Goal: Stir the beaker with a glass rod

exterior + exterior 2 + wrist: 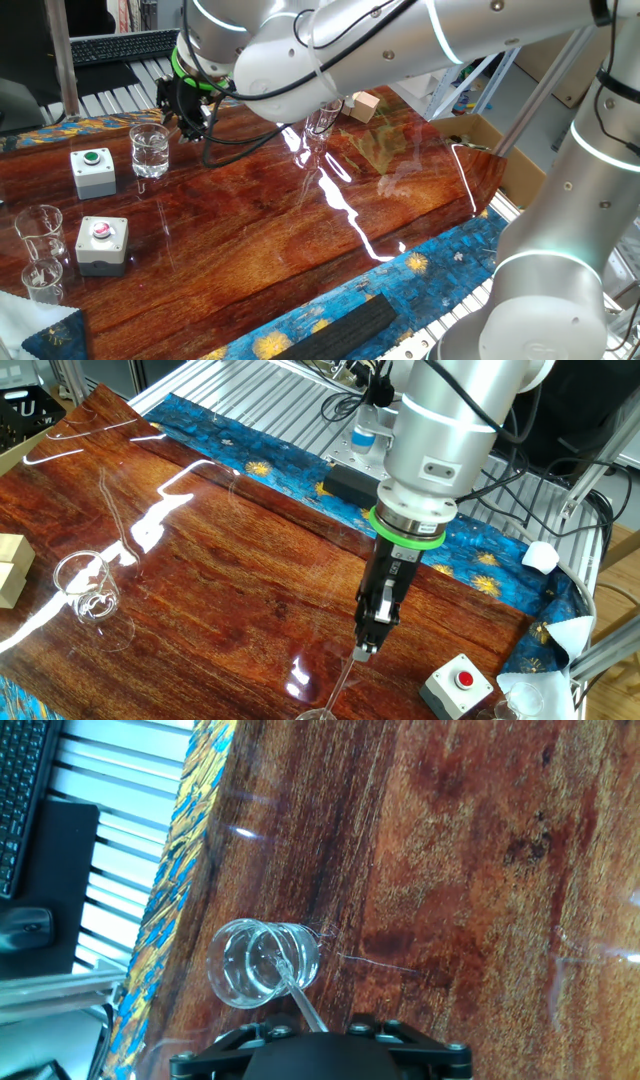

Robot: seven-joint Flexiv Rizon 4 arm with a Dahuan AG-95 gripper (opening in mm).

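Reaching slantwise into the beaker (262,963) near the table's patterned edge, the glass rod (300,1003) seemingly dips in the liquid; we judge our gripper (367,650), part closed on its upper end, tilts it for stirring.

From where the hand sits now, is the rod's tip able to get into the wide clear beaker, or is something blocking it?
Probably yes: the hand grips the thin glass rod, whose tip already dips inside the wide clear glass beaker. Nothing stands between them.
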